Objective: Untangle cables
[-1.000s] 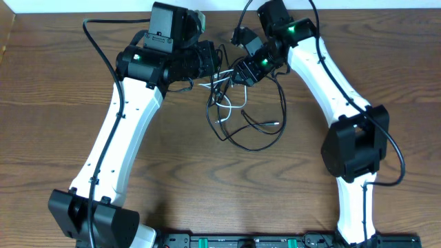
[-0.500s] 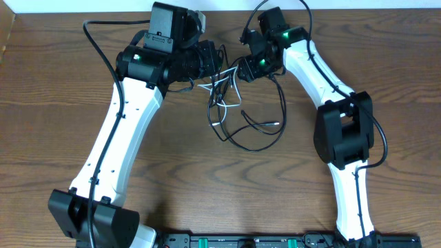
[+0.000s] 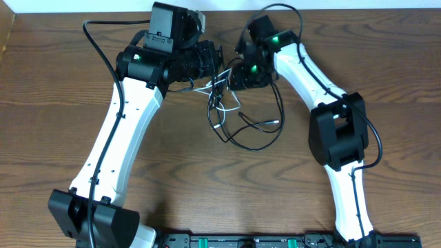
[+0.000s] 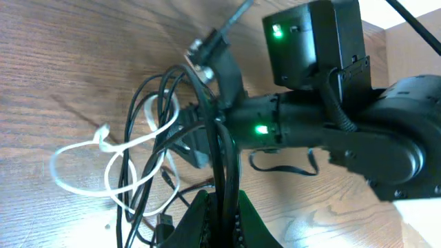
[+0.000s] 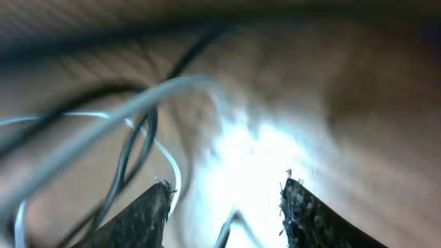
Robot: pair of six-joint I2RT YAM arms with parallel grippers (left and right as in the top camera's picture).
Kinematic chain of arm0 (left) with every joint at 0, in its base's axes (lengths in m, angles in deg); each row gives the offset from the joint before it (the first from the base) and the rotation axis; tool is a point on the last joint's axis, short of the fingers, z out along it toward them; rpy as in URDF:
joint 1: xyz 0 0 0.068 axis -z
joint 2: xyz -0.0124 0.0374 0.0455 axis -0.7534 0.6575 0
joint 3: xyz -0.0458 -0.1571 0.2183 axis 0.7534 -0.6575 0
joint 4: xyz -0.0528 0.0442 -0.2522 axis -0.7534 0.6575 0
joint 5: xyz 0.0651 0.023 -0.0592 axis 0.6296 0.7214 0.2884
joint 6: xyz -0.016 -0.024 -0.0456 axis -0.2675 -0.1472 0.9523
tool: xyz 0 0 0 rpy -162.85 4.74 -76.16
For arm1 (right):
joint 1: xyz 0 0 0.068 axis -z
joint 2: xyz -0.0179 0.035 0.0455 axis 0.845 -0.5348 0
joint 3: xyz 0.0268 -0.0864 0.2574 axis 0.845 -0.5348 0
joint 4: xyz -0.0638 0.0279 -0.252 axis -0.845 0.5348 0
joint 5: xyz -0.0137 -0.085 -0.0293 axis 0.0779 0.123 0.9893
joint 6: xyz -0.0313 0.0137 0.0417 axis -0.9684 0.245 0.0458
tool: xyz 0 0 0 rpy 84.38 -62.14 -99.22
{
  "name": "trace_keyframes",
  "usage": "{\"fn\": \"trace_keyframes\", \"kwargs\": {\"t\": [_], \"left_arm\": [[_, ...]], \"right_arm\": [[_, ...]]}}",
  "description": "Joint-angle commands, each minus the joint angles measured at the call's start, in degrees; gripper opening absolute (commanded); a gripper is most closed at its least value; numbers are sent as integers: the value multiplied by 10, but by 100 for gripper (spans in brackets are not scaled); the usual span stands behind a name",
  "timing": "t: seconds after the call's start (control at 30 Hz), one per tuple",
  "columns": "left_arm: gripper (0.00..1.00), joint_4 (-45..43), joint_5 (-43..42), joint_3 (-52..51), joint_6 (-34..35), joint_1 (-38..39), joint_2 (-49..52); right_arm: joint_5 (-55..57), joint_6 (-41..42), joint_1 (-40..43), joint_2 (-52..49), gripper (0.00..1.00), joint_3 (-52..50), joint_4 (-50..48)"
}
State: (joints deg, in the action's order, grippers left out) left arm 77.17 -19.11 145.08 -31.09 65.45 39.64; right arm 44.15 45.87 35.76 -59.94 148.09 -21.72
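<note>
The desk [image 3: 55, 103] is dark brown wood with a strong grain, and a pale wall runs along its far edge. Both white arms reach in from the near edge and meet close to the middle of that far edge, right over the tangle. The black cable [image 3: 256, 148] hangs from there and spreads in a wide loop toward the middle of the desk. The white cable [image 4: 71, 147] hangs in smaller loops above the wood, threaded through the black strands. The left gripper [image 4: 220, 207] has its jaws clenched on a bunch of black cable strands that rise from between them. Just beside it, the right gripper [image 5: 224, 203] hovers over the knot with its jaws released. Its wrist view is blurred, with a white strand crossing in front.
</note>
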Motion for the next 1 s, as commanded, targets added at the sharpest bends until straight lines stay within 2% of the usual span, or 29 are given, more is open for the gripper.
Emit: {"fn": "trace_keyframes", "kwargs": {"t": [0.0, 0.13, 0.4, 0.6, 0.97], "left_arm": [[8, -2, 7, 4, 0, -2, 0], [7, -3, 7, 4, 0, -2, 0], [7, -5, 8, 4, 0, -2, 0], [7, -6, 8, 4, 0, -2, 0], [7, -5, 8, 4, 0, -2, 0]], "right_arm": [[-83, 31, 29, 2, 52, 1, 30], [-123, 31, 31, 2, 52, 1, 67], [-64, 75, -2, 2, 51, -4, 81], [-3, 156, -14, 2, 51, -17, 80], [2, 200, -31, 2, 47, -79, 37]]}}
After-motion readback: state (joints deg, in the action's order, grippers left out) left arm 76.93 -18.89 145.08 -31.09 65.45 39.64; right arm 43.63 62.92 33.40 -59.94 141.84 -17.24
